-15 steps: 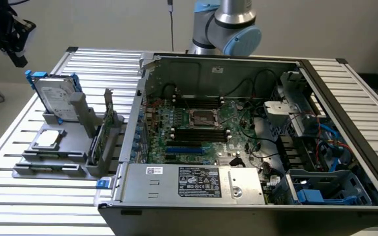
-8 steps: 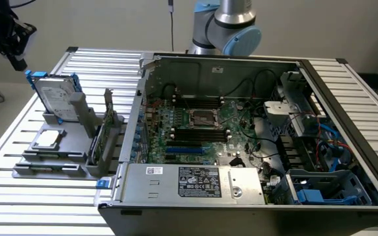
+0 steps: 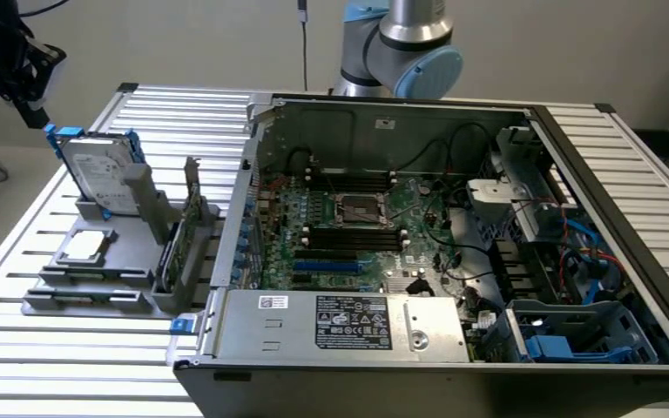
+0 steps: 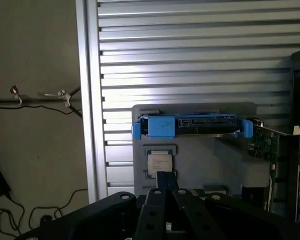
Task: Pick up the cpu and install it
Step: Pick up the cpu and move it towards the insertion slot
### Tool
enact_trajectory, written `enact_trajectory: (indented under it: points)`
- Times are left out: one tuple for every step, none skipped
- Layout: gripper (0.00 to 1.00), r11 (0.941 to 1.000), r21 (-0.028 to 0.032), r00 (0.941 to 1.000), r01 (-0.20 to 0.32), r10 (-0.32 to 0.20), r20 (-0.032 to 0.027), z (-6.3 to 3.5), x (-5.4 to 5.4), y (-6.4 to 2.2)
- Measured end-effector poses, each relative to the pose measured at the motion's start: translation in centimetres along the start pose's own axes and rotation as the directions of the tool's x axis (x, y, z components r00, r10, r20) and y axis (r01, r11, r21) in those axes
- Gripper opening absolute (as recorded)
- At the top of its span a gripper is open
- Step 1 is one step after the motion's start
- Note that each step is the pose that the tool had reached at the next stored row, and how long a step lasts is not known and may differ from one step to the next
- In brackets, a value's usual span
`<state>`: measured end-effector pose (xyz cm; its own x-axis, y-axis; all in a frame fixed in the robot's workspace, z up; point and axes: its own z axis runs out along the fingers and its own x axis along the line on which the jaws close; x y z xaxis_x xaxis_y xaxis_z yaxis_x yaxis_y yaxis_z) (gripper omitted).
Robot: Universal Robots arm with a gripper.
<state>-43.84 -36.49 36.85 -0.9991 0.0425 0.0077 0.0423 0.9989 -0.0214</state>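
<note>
What worries me most is the tool (image 3: 32, 111). Its fingers are closed together with nothing between them, and I judge that if it goes down like this, it would press on the metal top of the cpu (image 3: 87, 246) or push the chip out of place instead of taking it. The cpu lies flat in a shallow pocket of the grey holder (image 3: 84, 280), on the tabletop (image 3: 21, 366) at the exterior view's left. It is outside the computer case (image 3: 347, 122) and well apart from the socket (image 3: 358, 209) on the board. A second risk is the hard drive (image 3: 97, 170), which stands upright in the same holder just on the far side of the cpu. A descent shifted a little to that side could strike its blue brackets. The chip is also thin and sits low, so I think a grip on its edges may slip. About the pose: a joint of the arm (image 3: 399, 39) stands behind the far wall of the case. The tool hangs high above the holder, well apart from it, pointing down. In the wrist view the closed fingertips (image 4: 164, 178) line up roughly with the cpu.
</note>
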Motion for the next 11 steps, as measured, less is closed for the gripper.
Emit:
enact_trajectory:
  points:
    - [0.11,1.0000,0.0000,1.0000,0.000,0.000,0.0000,0.00,0.00,0.00]
    - [0.11,1.0000,0.0000,1.0000,0.000,0.000,-0.0001,0.00,0.00,0.00]
    - [0.11,1.0000,0.0000,1.0000,0.000,0.000,-0.0001,0.00,0.00,0.00]
    - [0.11,1.0000,0.0000,1.0000,0.000,0.000,-0.0001,0.00,0.00,0.00]
    - [0.11,1.0000,0.0000,1.0000,0.000,0.000,0.0000,0.00,0.00,0.00]
    - [0.11,1.0000,0.0000,1.0000,0.000,0.000,-0.0001,0.00,0.00,0.00]
    - [0.11,1.0000,0.0000,1.0000,0.000,0.000,-0.0001,0.00,0.00,0.00]
    - [0.11,1.0000,0.0000,1.0000,0.000,0.000,0.0000,0.00,0.00,0.00]
    - [0.12,1.0000,0.0000,1.0000,0.000,0.000,0.0000,0.00,0.00,0.00]
    - [0.12,1.0000,0.0000,1.0000,0.000,0.000,0.0000,0.00,0.00,0.00]
    - [0.17,1.0000,0.0000,1.0000,0.000,0.000,0.0000,0.00,0.00,0.00]
